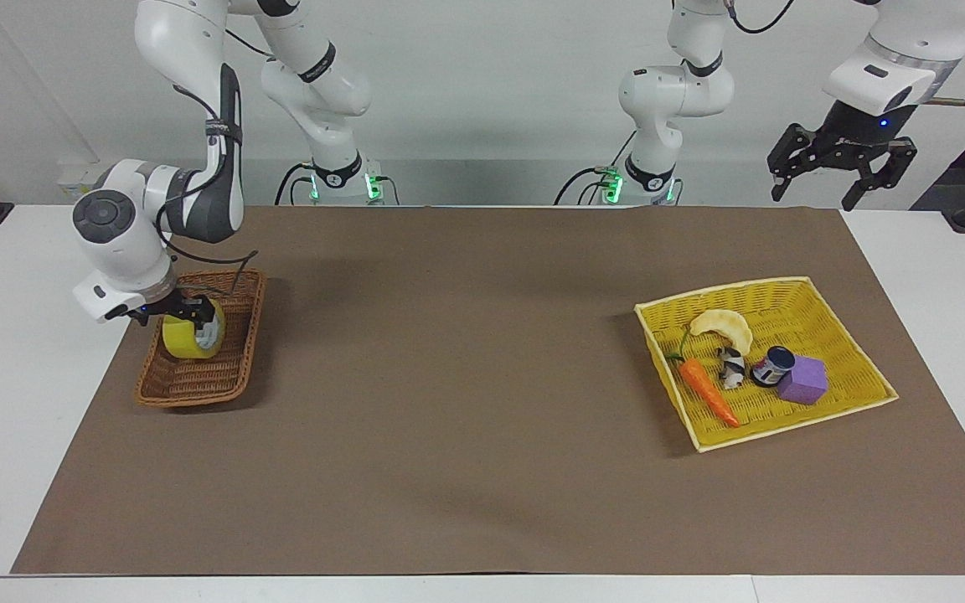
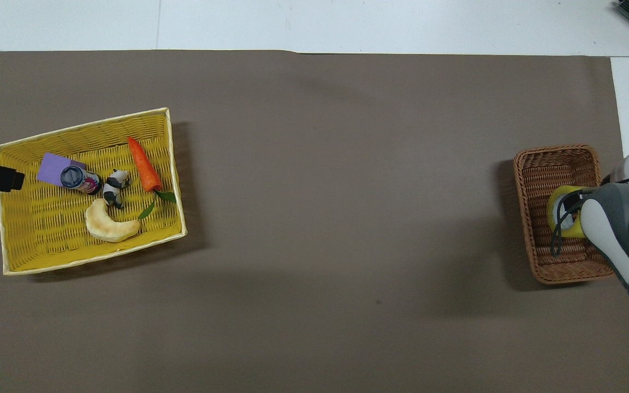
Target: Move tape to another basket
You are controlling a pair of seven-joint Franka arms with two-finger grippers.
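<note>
While the glossy yellow tape [image 1: 190, 337] sits in the woven wicker basket [image 1: 223, 381], both arms' jaws stand spread.

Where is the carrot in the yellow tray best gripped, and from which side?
Probably across the thick middle of the carrot, coming straight down from above. It lies flat on the floor of the yellow tray, tapering to a thin tip, with open weave on both long sides. The toy panda lies close by, so stay toward the tip half.
</note>
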